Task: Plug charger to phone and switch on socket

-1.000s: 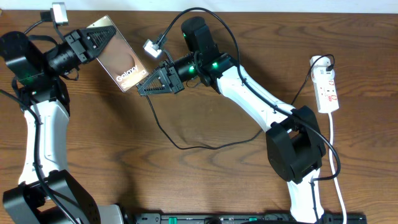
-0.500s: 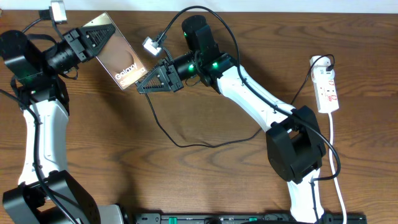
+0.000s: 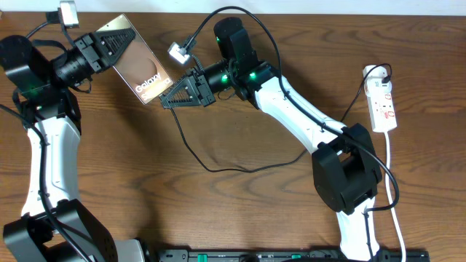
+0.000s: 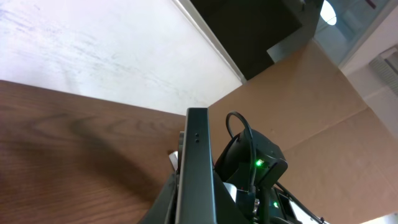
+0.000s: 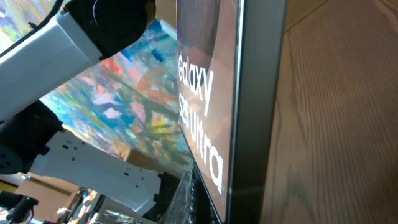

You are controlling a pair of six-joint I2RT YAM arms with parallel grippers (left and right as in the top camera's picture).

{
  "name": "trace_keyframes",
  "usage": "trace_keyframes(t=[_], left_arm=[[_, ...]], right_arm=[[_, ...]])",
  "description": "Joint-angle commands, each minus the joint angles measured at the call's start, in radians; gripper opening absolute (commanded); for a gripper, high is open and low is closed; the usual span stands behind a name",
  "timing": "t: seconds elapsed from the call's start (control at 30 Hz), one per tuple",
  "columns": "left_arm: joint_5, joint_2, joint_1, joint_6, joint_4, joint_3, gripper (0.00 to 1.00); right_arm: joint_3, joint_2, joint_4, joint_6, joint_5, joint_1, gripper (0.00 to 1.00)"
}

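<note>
Plugging in was underway: phone (image 3: 142, 69) was pinched, raised and tilted, by left gripper (image 3: 109, 45); right gripper (image 3: 167, 102) was pressed shut, prob. on charger (image 3: 240, 172) tip (hidden), just beside phone's edge. Release of charger was needed next.

the phone (image 3: 145, 69) is seen in brown with white lettering, the socket (image 3: 384, 105) in white with red marks, the charger (image 3: 211, 169) in black.
</note>
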State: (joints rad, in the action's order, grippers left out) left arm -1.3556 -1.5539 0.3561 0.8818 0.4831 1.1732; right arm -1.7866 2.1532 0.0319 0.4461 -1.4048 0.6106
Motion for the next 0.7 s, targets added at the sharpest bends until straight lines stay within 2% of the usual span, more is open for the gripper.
trace_keyframes(t=[0.0, 0.23, 0.4, 0.67], left_arm=[[-0.151, 0.005, -0.032, -0.014, -0.01, -0.009, 0.07], [-0.151, 0.005, -0.032, -0.014, -0.01, -0.009, 0.07], [-0.151, 0.005, -0.032, -0.014, -0.01, -0.009, 0.07], [-0.15, 0.005, -0.017, -0.031, -0.01, -0.009, 0.07]], right_arm=[[-0.029, 0.0, -0.032, 0.01, 0.105, -0.029, 0.07], [-0.029, 0.0, -0.032, 0.01, 0.104, -0.029, 0.54], [-0.029, 0.0, -0.032, 0.01, 0.093, -0.029, 0.98], [-0.029, 0.0, -0.032, 0.01, 0.085, -0.029, 0.99]])
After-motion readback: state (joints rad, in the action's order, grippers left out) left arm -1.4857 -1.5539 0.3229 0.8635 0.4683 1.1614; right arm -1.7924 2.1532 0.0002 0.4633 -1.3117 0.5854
